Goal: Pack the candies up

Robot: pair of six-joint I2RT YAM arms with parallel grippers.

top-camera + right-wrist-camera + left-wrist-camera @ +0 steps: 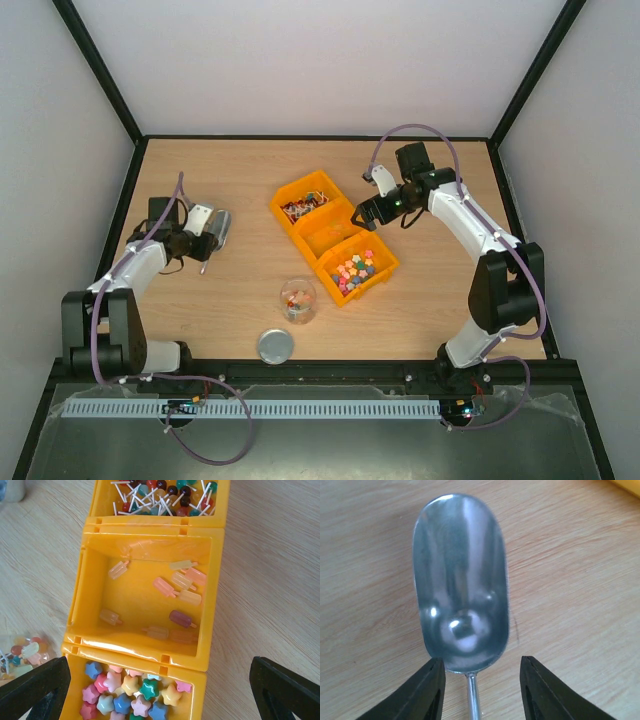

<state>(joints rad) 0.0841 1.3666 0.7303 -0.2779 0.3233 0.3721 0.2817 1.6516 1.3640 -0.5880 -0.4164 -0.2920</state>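
Observation:
The candies (303,206) are tiny red, white and dark stick sweets heaped in the far yellow bin (290,193); they show at the top of the right wrist view (160,495). A clear jar (298,300) holds a few sweets and also shows in the right wrist view (22,652). An empty metal scoop (462,580) lies on the table (217,230). My left gripper (482,661) is open, its fingers either side of the scoop's handle without touching it. My right gripper (159,662) is wide open and empty above the bins (362,213).
The middle bin (212,600) holds several pastel popsicle pieces. The near bin (197,680) holds multicoloured star pieces (355,270). A round metal lid (275,346) lies on the table in front of the jar. Black frame rails edge the table.

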